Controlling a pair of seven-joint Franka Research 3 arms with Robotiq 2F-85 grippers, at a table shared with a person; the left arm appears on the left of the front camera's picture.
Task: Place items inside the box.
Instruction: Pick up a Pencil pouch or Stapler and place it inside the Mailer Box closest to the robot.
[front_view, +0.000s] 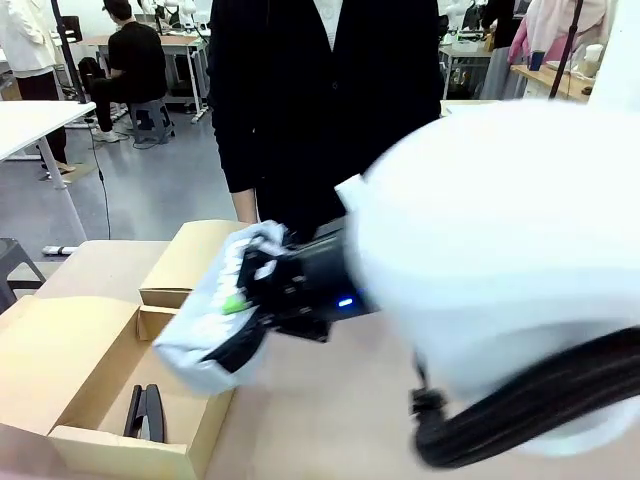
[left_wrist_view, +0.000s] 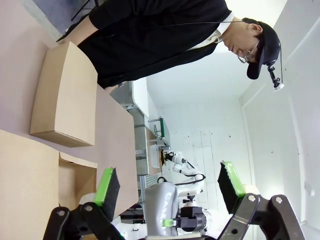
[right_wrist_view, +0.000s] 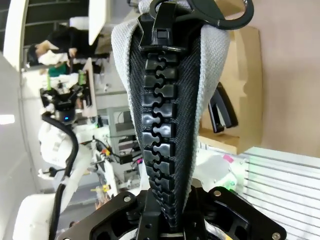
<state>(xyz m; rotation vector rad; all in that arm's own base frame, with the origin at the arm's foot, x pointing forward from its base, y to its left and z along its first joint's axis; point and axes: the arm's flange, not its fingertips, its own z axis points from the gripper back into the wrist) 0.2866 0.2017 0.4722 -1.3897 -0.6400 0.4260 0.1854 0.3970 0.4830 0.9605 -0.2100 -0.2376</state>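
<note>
- Right pincer (front_view: 243, 302): black, green pads, on the white arm that comes in from the right. It is clamped shut on the grey zip case (front_view: 200, 345), one pad showing against the fabric.
- Grey zip case: soft grey cloth with a chunky black zip (right_wrist_view: 160, 115) along its middle and a black ring pull (right_wrist_view: 220, 15) at the far end. It is held clear of the worktop (front_view: 320, 420) and tilted. In the front view it sits over the right-hand wall of the cardboard box (front_view: 100, 445), its lower end at the opening. Whether it touches the cardboard cannot be told.
- Cardboard box: plain brown, open at the top, flaps folded outward, standing on the left part of the worktop.
- Black stapler (front_view: 146, 410): lies flat on the box floor, near the front wall and apart from the case.
- Left pincer (left_wrist_view: 169, 186): jaws wide apart and nothing between the green pads (left_wrist_view: 106, 182). It looks past a box flap toward the far side.
- Person (front_view: 320, 100): dark top, standing at the far edge of the worktop, just behind the box.
</note>
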